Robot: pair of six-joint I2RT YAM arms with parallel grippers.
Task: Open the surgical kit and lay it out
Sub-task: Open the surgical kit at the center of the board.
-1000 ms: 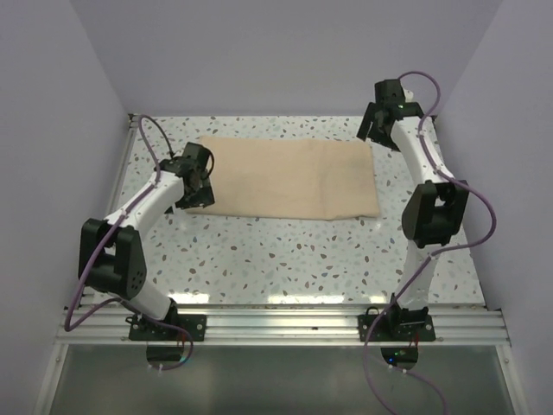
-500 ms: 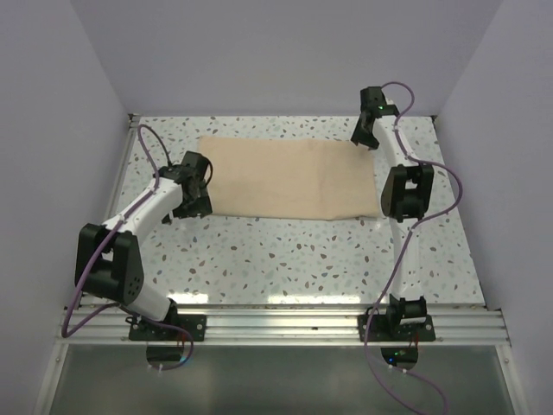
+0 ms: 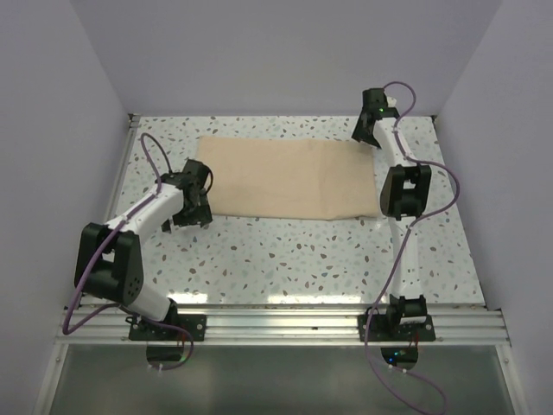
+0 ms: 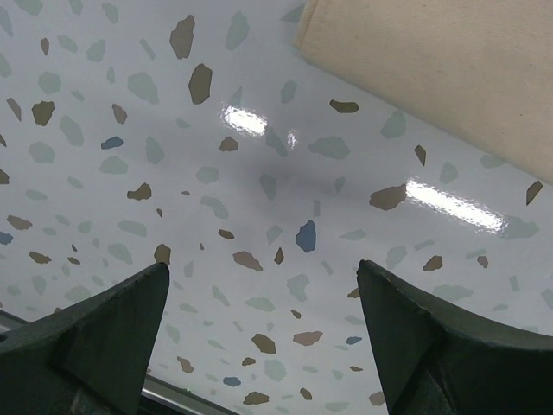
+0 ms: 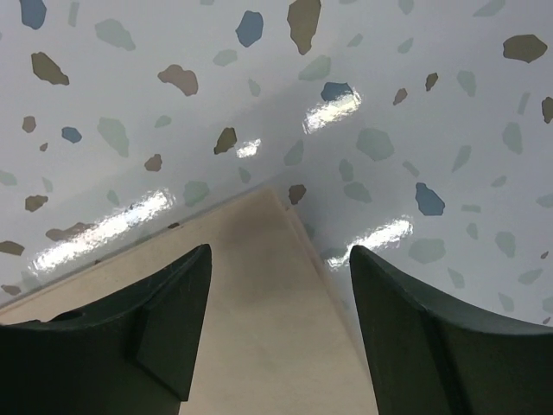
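The beige cloth wrap [image 3: 289,178] lies folded flat at the back middle of the table. My left gripper [image 3: 192,206] is open and empty, just off the wrap's near left corner; the left wrist view shows that corner [image 4: 449,60] beyond my spread fingers [image 4: 112,324]. My right gripper [image 3: 365,134] is open and empty, above the wrap's far right corner; that corner [image 5: 268,285] shows between my fingers [image 5: 164,320] in the right wrist view. No steel tray or silver instruments are in sight.
The speckled tabletop [image 3: 285,255] has walls at the back and both sides. A metal rail [image 3: 285,322] with the arm bases runs along the near edge.
My left gripper has slid a little toward the near side, off the wrap's left edge. My right arm came down over the wrap's far right corner.
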